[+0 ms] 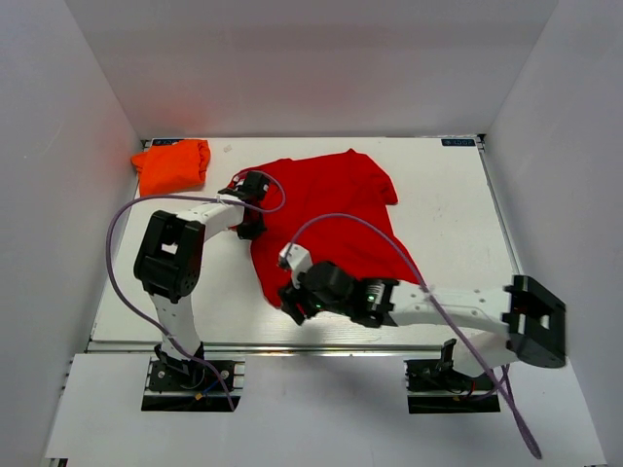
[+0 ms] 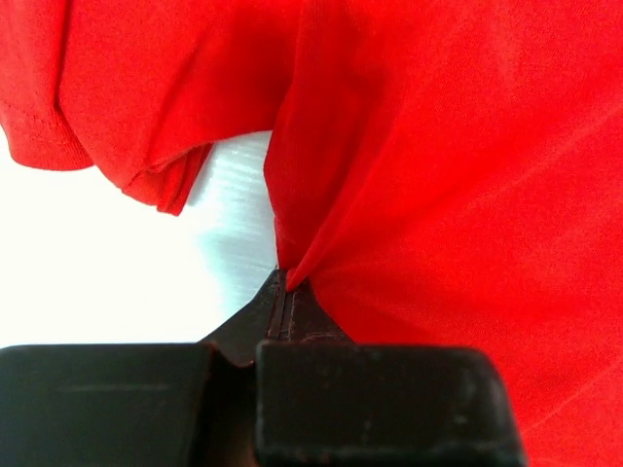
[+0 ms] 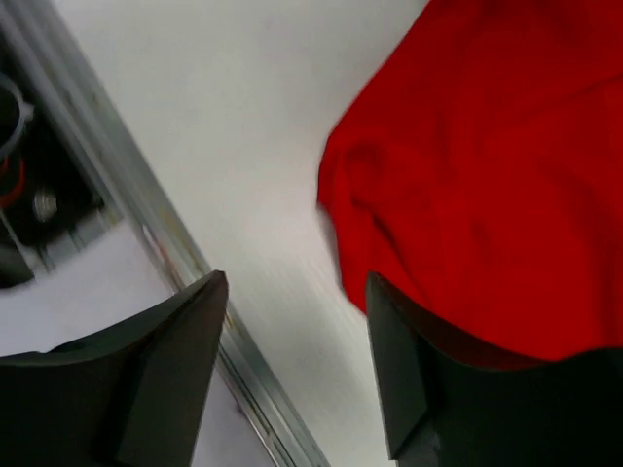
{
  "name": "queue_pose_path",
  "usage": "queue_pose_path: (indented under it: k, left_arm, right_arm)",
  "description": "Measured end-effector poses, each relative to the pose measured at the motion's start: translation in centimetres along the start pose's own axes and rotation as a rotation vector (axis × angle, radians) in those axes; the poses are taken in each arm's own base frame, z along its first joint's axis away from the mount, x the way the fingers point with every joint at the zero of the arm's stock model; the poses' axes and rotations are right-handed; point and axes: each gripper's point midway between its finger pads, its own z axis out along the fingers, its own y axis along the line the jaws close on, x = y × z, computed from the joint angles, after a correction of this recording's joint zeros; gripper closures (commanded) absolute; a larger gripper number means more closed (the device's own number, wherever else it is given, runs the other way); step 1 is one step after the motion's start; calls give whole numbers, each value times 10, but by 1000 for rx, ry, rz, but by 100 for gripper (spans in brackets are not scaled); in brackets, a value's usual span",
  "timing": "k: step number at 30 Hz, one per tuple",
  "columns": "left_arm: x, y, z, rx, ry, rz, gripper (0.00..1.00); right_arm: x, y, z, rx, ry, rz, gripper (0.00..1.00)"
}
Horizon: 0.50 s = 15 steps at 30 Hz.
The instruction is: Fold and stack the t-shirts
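Observation:
The red t-shirt [image 1: 326, 219] lies spread out in the middle of the table, one sleeve toward the back right. My left gripper [image 1: 254, 220] is at its left edge, shut on a pinch of red cloth [image 2: 409, 175] that rises from the closed fingertips [image 2: 285, 279]. My right gripper [image 1: 290, 304] hovers at the shirt's near left corner; it is open, and the red hem [image 3: 487, 165] lies beside and over its right finger [image 3: 389, 341], not between the jaws [image 3: 297, 287]. The orange t-shirt [image 1: 172, 164] sits bunched in the back left corner.
The table's metal front rail [image 3: 175, 258] runs just under the right gripper's left finger. White walls close the table in on three sides. Purple cables [image 1: 341, 219] loop from both wrists, one lying over the red shirt.

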Motion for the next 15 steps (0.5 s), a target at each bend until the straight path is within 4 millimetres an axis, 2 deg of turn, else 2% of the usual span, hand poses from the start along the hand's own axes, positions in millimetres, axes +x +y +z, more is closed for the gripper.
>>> queue_pose_path:
  k: [3,6,9,10,11,14,15]
  left_arm:
    - [2,2,-2,-3,4,2,100]
    - [3,3,-2,-5,7,3,100]
    - [3,3,-2,-5,7,3,100]
    - [3,3,-2,-5,7,5,100]
    - [3,3,-2,-5,7,6,100]
    - [4,3,-2,-5,7,7,100]
    - [4,3,-2,-5,6,7,100]
  right_arm:
    - [-27,4,31,37,1,21,39]
    - [-32,8,55,54,23,42,40]
    - [-18,2,71,105,75,61,42]
    - [-6,-4,79,152,119,75,43]
    - [-4,-5,80,156,123,75,43]
    - [11,-10,91,201,175,91,52]
    - [16,-12,94,215,192,96,52]
